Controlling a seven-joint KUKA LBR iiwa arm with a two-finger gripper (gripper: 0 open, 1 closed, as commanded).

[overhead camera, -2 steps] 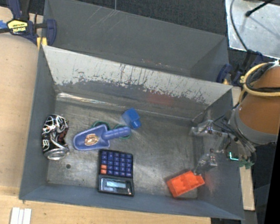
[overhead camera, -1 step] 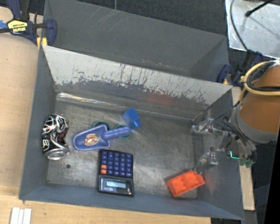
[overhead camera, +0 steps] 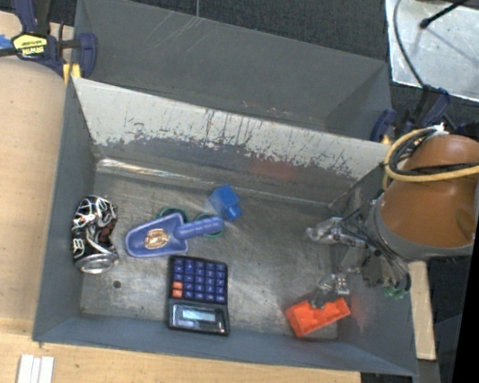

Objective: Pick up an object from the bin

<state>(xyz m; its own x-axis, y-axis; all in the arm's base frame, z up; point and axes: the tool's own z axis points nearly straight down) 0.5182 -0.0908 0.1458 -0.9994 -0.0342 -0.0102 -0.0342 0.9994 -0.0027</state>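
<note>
My gripper point(overhead camera: 323, 264) hangs over the right part of the bin floor and stands open, with nothing between its fingers. One metal fingertip point(overhead camera: 314, 234) points left and the other fingertip point(overhead camera: 331, 292) points down. The lower one sits right at the top edge of an orange blocky plastic thing point(overhead camera: 316, 318), which lies near the bin's front right corner. A dark blue calculator point(overhead camera: 199, 293) with a grey display lies at the front middle, well to the left of the gripper.
A blue scoop point(overhead camera: 169, 233) with something gold in its bowl lies left of centre. A small blue block point(overhead camera: 226, 202) sits behind it. A crushed black and white can point(overhead camera: 92, 232) lies at the far left. The arm's orange dome hangs over the right wall.
</note>
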